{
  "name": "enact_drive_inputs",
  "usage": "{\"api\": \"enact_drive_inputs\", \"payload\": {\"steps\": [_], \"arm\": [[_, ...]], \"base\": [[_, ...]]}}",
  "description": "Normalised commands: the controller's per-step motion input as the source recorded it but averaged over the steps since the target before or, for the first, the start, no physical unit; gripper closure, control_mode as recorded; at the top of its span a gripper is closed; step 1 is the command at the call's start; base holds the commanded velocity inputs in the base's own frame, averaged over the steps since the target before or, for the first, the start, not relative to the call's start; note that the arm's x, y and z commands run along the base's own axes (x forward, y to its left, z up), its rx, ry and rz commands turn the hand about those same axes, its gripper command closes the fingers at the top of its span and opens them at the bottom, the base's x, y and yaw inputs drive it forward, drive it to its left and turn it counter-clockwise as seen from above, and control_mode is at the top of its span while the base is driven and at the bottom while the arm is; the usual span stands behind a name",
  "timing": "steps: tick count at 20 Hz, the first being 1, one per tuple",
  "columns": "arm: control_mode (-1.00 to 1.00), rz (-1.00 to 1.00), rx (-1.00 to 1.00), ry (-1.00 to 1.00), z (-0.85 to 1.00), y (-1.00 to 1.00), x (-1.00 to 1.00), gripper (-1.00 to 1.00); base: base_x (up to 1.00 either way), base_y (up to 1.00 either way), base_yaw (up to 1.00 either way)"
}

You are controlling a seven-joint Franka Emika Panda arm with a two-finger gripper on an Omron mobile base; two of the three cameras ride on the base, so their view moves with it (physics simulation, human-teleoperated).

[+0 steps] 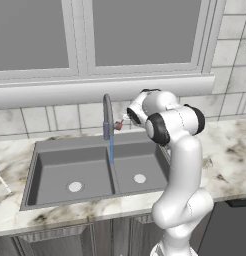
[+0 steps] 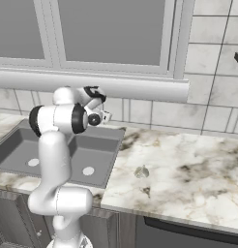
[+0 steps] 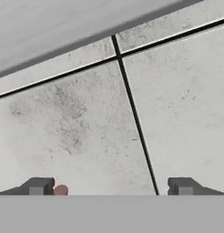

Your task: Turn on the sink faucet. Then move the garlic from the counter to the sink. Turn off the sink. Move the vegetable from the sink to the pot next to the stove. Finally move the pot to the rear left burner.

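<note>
Pale, off-white garlic [image 2: 141, 171]: one small bulb, lumpy in outline, lay on the veined marble counter [image 2: 188, 169], to the right of the sink and well apart from its rim. In the left base view it showed as a small greyish lump beside the arm [image 1: 208, 162].

Grey double sink [image 1: 70, 170]: two basins set into the counter, each with a round pale drain. No object lay in either basin. A thin blue stream of water [image 1: 111, 149] fell from the faucet spout toward the divider between the basins.

Faucet [image 1: 107, 117]: dark grey, arched, at the sink's rear edge, with a small reddish handle tip [image 1: 118, 125] just beside the gripper.

Gripper [image 3: 111, 186]: jaws spread wide and released, holding nothing, facing the tiled backsplash [image 3: 86, 118]; a reddish knob touched the inside of one finger.
</note>
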Motion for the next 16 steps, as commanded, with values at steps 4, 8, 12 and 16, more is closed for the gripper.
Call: {"api": "enact_drive_inputs", "payload": {"steps": [4,8,12,16], "arm": [[-1.00,-0.06,0.00,0.00,0.43,-0.38,-0.38,-1.00],[-1.00,-0.07,0.00,0.00,0.40,-0.36,-0.53,-1.00],[-1.00,-0.07,0.00,-0.02,0.35,-0.37,-0.65,-1.00],[-1.00,-0.07,0.00,-0.01,0.38,-0.41,-0.68,-1.00]], "base": [[0.00,0.00,0.00],[0.00,0.00,0.00],[0.00,0.00,0.00],[0.00,0.00,0.00]]}}
